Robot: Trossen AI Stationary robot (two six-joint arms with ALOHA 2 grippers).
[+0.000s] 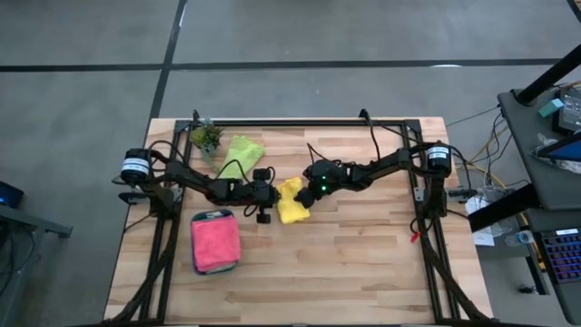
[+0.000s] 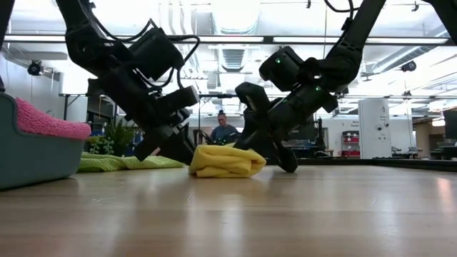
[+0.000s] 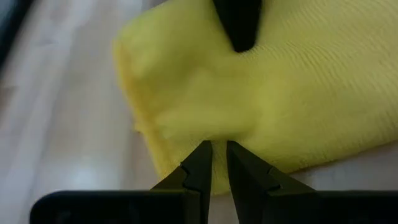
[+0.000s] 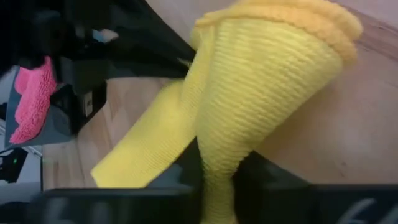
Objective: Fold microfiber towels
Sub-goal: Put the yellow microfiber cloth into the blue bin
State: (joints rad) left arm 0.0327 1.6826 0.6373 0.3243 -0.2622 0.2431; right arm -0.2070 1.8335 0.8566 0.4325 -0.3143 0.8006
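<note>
Teal tray: set on the wooden table toward its left front; its wall is seen at the left edge of the low view.
Pink towel: laid in the teal tray, filling it and heaped above the rim.
Potted plant: placed near the table's far left edge, just beside the lime green towel.
Lime green towel: spread flat on the table behind the left arm; in the low view it is seen as a low green strip to the left of the yellow towel.
Left gripper: brought to the left edge of the yellow towel; in its wrist view the two dark fingers are drawn nearly together, with a fold of yellow cloth pinched at their tips.
Yellow towel: bunched in a small heap at the table's middle, between the two grippers; in the low view it is seen as a rounded bundle resting on the wood. Its ribbed weave is shown in the left wrist view.
Right gripper: lowered onto the right side of the yellow towel; in its wrist view a gathered cone of the cloth is clamped between its fingers and drawn up from the table.
Person: seen seated in the room far behind the table, between the two arms in the low view.
</note>
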